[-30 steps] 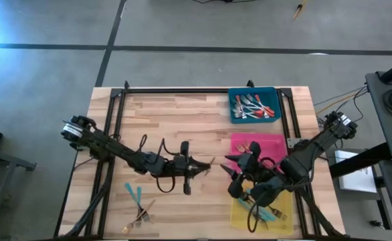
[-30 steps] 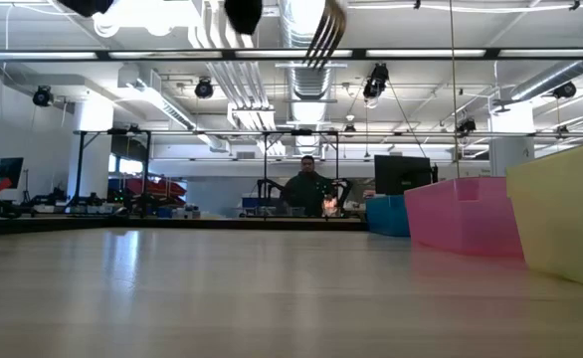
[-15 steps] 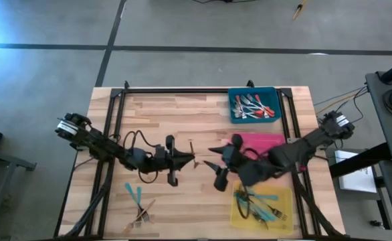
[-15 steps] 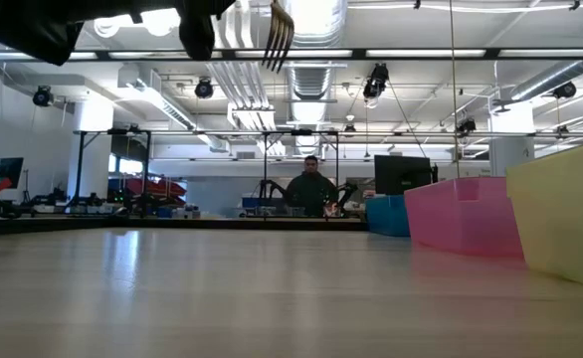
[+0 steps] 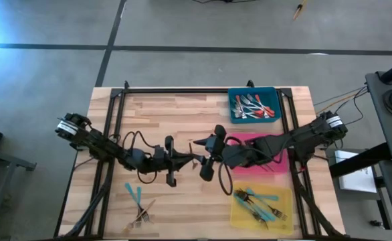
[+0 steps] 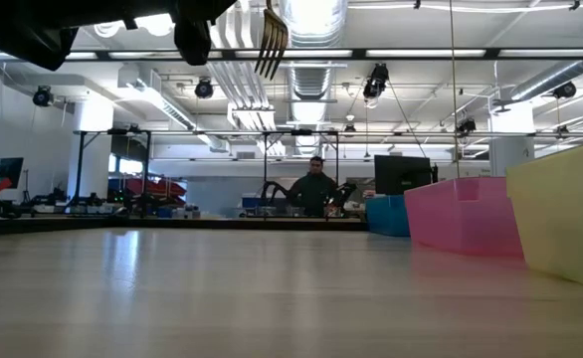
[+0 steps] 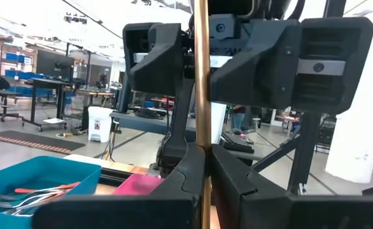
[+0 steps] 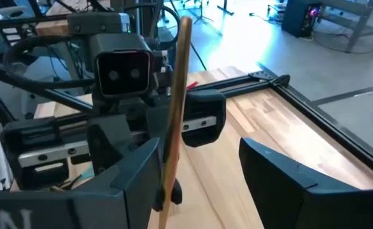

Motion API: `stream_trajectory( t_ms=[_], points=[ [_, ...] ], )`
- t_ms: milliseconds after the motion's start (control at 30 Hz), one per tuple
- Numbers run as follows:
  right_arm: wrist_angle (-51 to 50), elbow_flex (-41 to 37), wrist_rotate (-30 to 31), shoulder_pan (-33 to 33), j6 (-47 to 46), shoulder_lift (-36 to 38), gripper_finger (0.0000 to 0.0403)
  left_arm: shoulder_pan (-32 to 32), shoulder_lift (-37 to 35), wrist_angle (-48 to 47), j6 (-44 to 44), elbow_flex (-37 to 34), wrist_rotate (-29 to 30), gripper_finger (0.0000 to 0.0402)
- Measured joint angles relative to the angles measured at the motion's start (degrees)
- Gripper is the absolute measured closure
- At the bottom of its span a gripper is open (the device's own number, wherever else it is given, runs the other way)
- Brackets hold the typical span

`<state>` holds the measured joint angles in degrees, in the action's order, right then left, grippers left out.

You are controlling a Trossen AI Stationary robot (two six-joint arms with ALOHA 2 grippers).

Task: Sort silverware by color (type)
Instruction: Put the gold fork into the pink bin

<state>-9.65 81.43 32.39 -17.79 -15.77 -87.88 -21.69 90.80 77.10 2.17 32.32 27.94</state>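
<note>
My left gripper [image 5: 190, 161] is shut on a gold fork [image 6: 272, 40] above the middle of the table. The fork stands upright, handle [image 7: 202, 76] up and tines down. My right gripper [image 5: 209, 152] faces it from the table's right, open. Its two fingers [image 7: 154, 57] stand on either side of the fork's handle [image 8: 177, 95]; I cannot tell whether they touch it. More silverware lies near the front left: teal-handled forks [image 5: 134, 194] and gold forks [image 5: 141, 214]. My left gripper pinches the gold fork's shaft [image 7: 202, 149] between its two fingers, which come about level from the table's left and lie across it. The fork is lifted clear of the table, upright. Its handle rises above the fingers and its tines [image 6: 270, 55] hang below.
A blue tray [image 5: 271, 115] at the far right holds red-handled forks. A pink tray [image 5: 276, 140] lies under my right arm. A yellow tray [image 5: 239, 213] at the front right holds teal-handled forks. A person stands in the room behind the table.
My right gripper has swung from over the yellow tray toward the table's middle, up to my left gripper and around the fork's handle. My left gripper first drew back a little toward the table's left with the fork, then kept still.
</note>
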Motion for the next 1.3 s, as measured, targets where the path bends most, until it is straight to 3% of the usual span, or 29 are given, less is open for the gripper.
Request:
stream_trajectory(
  t_ms=[233,467,667,800,1000,1133,1300],
  points=[
    [1.36,-0.02,-2.63,0.60,1.26,-0.48,0.0232,0.06,-0.04,0.02,-0.60,0.94,0.00,0.0401],
    [1.72,0.29,-3.67,0.56,2.95,-0.44,0.0370,0.11,-0.04,-0.09,-0.73,1.69,0.35,0.0401],
    [1.41,0.30,-4.27,0.54,2.90,-0.42,0.0384,0.11,-0.04,-0.79,-0.62,1.75,0.35,0.0398],
    [-1.05,0.34,-3.44,0.60,2.68,0.28,0.0384,0.11,-0.04,-1.53,-0.14,1.75,0.42,0.0364],
    [-22.22,4.75,4.87,1.03,-3.90,2.65,0.0384,0.00,-0.04,-3.09,-0.12,1.73,-0.24,0.0294],
    [-48.31,7.44,0.33,0.87,-18.21,3.54,0.0384,-0.36,-0.07,-5.45,0.43,1.73,-0.13,0.0260],
    [-79.71,4.56,-2.74,-1.06,-40.72,3.26,0.0384,-1.16,-0.78,-8.92,2.92,1.70,-0.32,0.0248]
  ],
)
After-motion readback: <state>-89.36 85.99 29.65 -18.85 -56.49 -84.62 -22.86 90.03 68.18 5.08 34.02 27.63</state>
